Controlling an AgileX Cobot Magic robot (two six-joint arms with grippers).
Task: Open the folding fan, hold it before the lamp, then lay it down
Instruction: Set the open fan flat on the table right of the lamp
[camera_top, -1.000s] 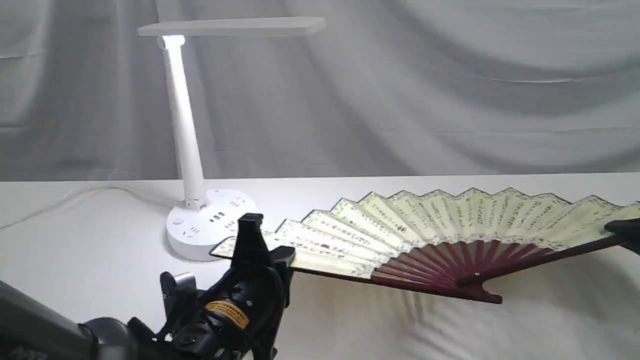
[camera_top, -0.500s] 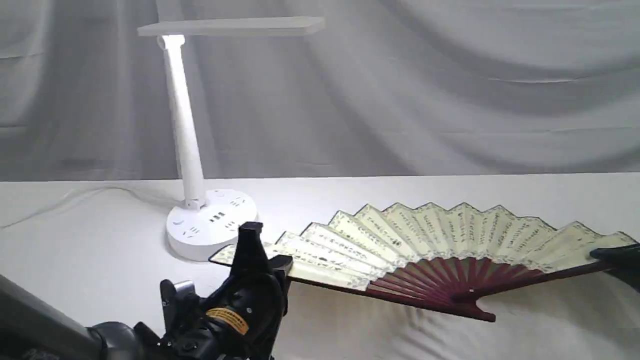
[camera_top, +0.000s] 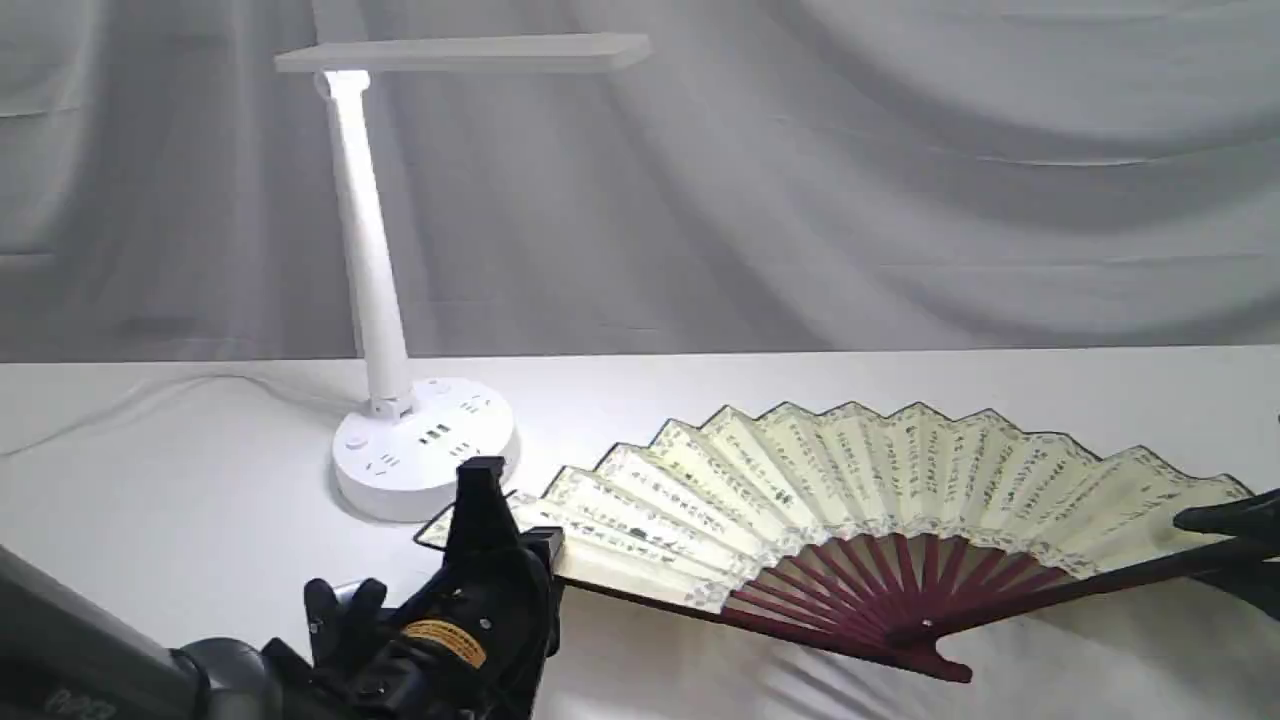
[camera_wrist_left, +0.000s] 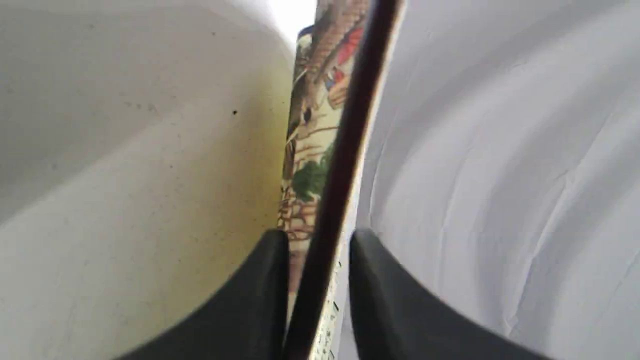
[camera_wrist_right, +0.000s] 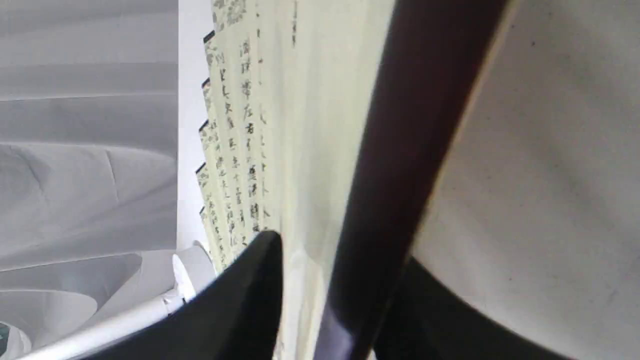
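Since the cream-yellow pleated paper fan with maroon wooden ribs lies spread on the white-clothed table, right of the white plastic desk lamp, its long axis runs left-right between my claws. Left claw straddles its left guard rib, right claw its right one, both with jaws apart, gripping nothing.
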